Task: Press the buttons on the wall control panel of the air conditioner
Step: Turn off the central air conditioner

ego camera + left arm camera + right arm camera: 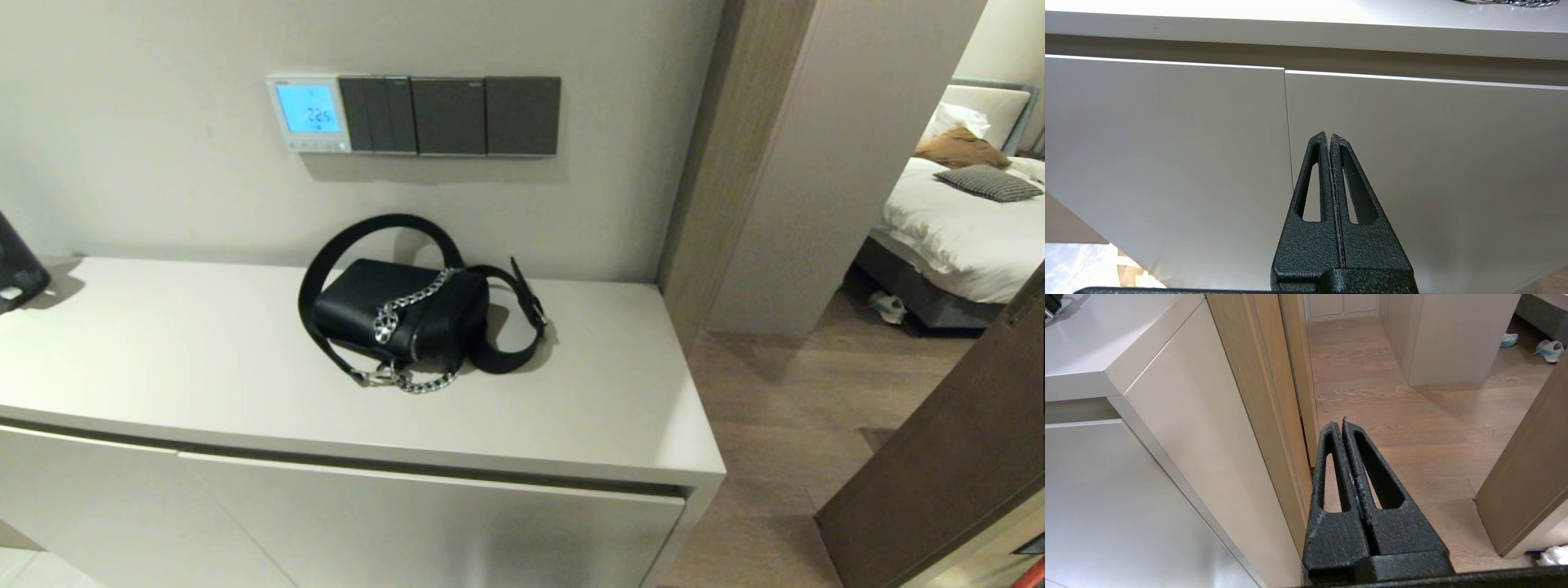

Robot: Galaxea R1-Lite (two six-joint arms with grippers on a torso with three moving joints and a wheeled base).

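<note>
The white wall control panel (308,113) hangs on the wall above the cabinet, its screen lit light blue with digits. The buttons (314,145) form a row of tiny keys along its bottom edge. Neither gripper shows in the head view. My left gripper (1329,135) is shut and empty, low in front of the cabinet doors. My right gripper (1340,423) is shut and empty, low beside the cabinet's right end, over the wooden floor.
Three dark grey switch plates (453,115) sit right of the panel. A black handbag (404,312) with strap and chain lies on the white cabinet top (163,359). A dark object (16,265) stands at the far left. A doorway opens at the right.
</note>
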